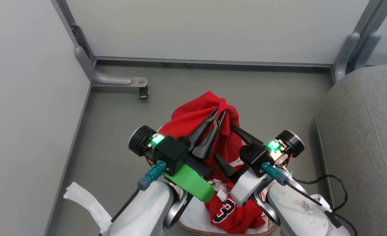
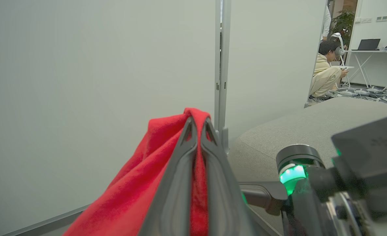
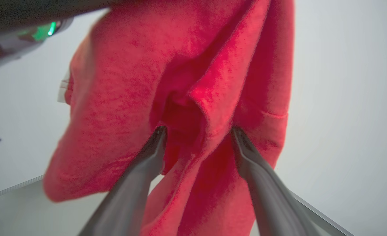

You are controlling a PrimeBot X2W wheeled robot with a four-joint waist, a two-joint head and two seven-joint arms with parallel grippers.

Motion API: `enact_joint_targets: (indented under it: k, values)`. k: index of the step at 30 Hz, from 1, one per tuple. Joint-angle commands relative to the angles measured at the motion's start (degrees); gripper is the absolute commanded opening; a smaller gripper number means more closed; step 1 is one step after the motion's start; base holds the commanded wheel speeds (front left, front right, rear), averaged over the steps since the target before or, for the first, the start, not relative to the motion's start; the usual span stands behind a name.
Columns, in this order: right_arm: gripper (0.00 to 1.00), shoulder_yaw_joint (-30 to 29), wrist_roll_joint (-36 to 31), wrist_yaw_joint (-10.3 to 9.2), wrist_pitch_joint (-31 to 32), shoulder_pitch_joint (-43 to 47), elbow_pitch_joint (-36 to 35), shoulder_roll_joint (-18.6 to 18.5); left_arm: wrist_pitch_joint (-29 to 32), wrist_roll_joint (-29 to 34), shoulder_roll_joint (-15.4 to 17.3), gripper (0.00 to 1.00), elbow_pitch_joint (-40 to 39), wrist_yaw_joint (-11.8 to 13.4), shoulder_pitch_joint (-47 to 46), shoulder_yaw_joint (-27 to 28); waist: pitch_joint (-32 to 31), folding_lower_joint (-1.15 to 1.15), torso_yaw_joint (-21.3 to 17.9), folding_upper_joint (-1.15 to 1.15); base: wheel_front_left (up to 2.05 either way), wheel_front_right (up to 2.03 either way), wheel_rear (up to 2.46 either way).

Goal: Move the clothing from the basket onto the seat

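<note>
The left gripper is pinched tight on the top fold of the plain red garment. The garment hangs from that pinch in a long, roughly vertical drape above the basket. The arms hide its lower end, so I cannot tell whether it has cleared the rim. The jersey lies in the basket below, numeral facing up. The right gripper stands wide, its two fingers straddling a bunched fold of the same garment just under the left one's hold, with cloth between them but not clamped. The seat lies to the robot's right of the hanging cloth, well apart from it, with grey floor between. The carry therefore has to run rightward. The right arm is nearer the seat, yet the left one has the hold, so the likely choice is either closing the right gripper to share the load or swinging the left arm across.
</note>
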Motion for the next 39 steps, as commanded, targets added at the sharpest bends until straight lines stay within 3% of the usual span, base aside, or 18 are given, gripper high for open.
enact_joint_targets:
  k: [1,2,3,4,5,11,12,13,14,30,39]
  values:
    - [1.00,0.3,0.1,-0.04,-0.1,-0.9,1.1,0.0,-0.1,-0.5,0.1,0.00,-0.4,0.0,-0.9,-0.5,0.0,0.00,1.2,0.00,0.00,0.00,0.00]
    - [1.00,0.6,0.9,-0.04,-0.1,-1.0,1.7,0.0,-0.1,-0.7,0.1,0.00,-0.5,0.0,-0.9,-0.8,0.0,0.00,1.4,0.00,0.00,0.00,0.00]
    - [0.75,1.0,2.1,-0.04,-0.1,-1.1,2.4,0.0,-0.1,-0.9,0.1,0.00,-0.6,0.1,-0.8,-1.1,0.0,0.00,1.7,0.00,0.00,0.00,0.00]
    - [0.75,1.5,2.8,-0.04,-0.1,-1.3,2.9,0.0,-0.1,-1.0,0.1,0.00,-0.7,0.1,-0.8,-1.4,0.0,0.00,1.8,0.00,0.00,0.00,0.00]
    - [0.00,1.8,4.0,-0.04,-0.1,-1.5,3.2,0.0,-0.1,-1.1,0.1,0.00,-0.7,0.2,-0.7,-1.5,0.1,0.00,2.0,0.00,0.00,0.00,0.00]
    - [0.00,-0.3,7.6,-0.04,-0.1,0.2,3.3,-0.1,-0.1,0.5,0.0,0.00,-0.6,1.3,0.1,0.5,0.5,0.00,0.3,0.00,0.00,0.00,0.00]
    - [0.00,-0.8,8.0,-0.04,-0.1,0.6,3.0,-0.1,-0.1,1.0,0.1,0.09,-0.7,1.4,0.4,1.0,0.4,0.00,-0.3,0.00,0.00,0.00,0.00]
    - [0.00,-1.3,8.4,-0.04,-0.1,1.2,2.6,-0.1,-0.1,1.3,0.1,0.48,-0.8,1.6,1.0,1.5,0.4,0.00,-1.2,0.00,0.00,0.00,0.00]
    - [0.00,-1.9,8.8,-0.04,-0.1,1.7,2.2,-0.1,-0.1,1.6,0.1,0.97,-0.8,1.9,1.4,2.1,0.4,0.00,-2.1,0.00,0.00,0.00,0.00]
    - [0.00,-10.5,11.6,-0.05,-0.1,7.2,-4.5,0.0,0.0,5.2,0.1,1.00,-1.2,1.5,4.5,7.1,2.6,0.00,-25.2,0.00,0.00,0.00,0.00]
    - [0.00,-13.0,11.9,-0.06,-0.1,3.6,-5.2,-2.1,0.0,6.6,0.2,1.00,-0.2,1.1,3.1,7.2,6.5,0.00,-33.8,0.00,0.00,0.00,0.00]
